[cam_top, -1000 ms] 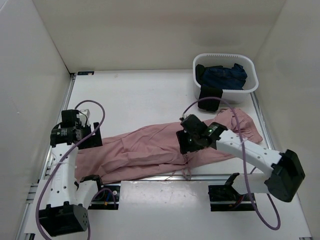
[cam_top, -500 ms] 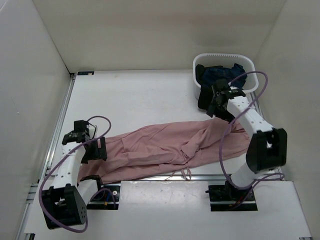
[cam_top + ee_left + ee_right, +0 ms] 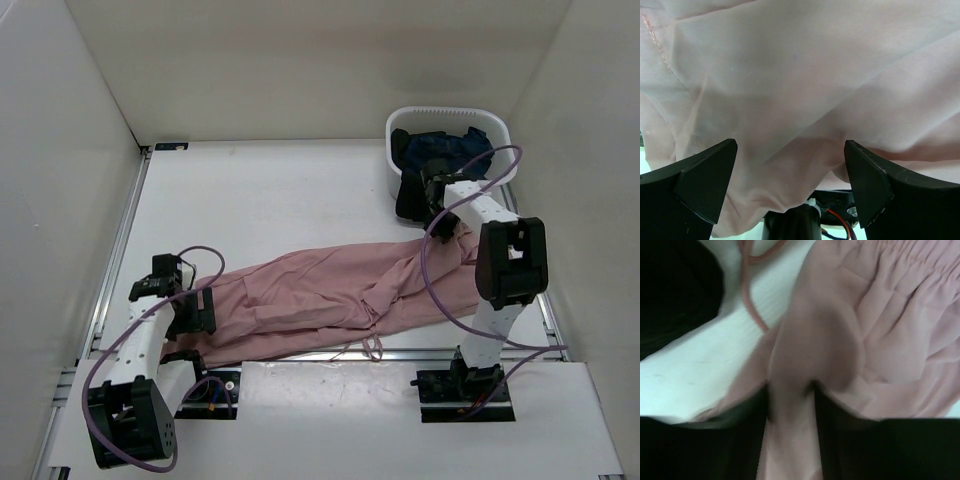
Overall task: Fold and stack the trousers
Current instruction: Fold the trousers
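The dusty-pink trousers point(image 3: 310, 295) lie stretched across the near part of the table, legs to the left and gathered waist to the right. My left gripper point(image 3: 195, 312) sits at the leg end. In the left wrist view the left gripper point(image 3: 790, 147) is open wide, with the trousers point(image 3: 805, 75) draped between and beyond its fingers. My right gripper point(image 3: 440, 212) is at the waist, just in front of the basket. In the right wrist view the right gripper point(image 3: 790, 400) is closing on a fold of the trousers point(image 3: 880, 325), beside the pink drawstring point(image 3: 747, 295).
A white basket point(image 3: 505, 160) at the back right holds a dark navy garment point(image 3: 445, 150). A black cloth point(image 3: 410, 195) hangs over its front, close to my right gripper. White walls enclose the table on three sides. Another drawstring end point(image 3: 372, 345) dangles over the near edge.
My right arm swung from the trousers' middle to the waist by the basket and is closing on a fold. My left arm drew back and dropped lower at the leg end, still open.
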`<state>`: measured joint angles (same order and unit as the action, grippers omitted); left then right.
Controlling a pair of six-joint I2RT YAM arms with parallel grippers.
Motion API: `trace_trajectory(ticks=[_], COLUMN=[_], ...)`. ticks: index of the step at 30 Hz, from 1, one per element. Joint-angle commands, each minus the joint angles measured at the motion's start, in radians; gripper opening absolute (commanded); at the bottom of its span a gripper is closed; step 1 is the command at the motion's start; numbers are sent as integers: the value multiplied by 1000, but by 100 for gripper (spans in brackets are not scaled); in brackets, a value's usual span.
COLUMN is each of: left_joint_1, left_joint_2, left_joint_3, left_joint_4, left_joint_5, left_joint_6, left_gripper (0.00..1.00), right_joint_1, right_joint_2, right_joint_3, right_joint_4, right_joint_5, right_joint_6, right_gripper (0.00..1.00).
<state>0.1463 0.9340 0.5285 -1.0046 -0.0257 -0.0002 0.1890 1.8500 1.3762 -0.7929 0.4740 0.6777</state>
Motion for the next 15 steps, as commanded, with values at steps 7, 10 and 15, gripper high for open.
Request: trace_trajectory(ticks=[7, 10, 15], left_joint_1=[-5, -5, -5], left_joint_2=[-44, -54, -72], left_joint_3=[-70, -94, -117], left_joint_4=[34, 43, 43], left_joint_5=[-59, -79, -102], left_joint_6=[0, 0, 0], left_gripper=[100, 100, 100], right_joint_1=[-68, -68, -115], right_joint_2=[-238, -470, -733], right_joint_3=[-149, -302, -607], right_joint_4=[-39, -49, -130], right_joint_5=[40, 66, 54], right_joint_6=[83, 114, 291], right_gripper=[0, 0, 10])
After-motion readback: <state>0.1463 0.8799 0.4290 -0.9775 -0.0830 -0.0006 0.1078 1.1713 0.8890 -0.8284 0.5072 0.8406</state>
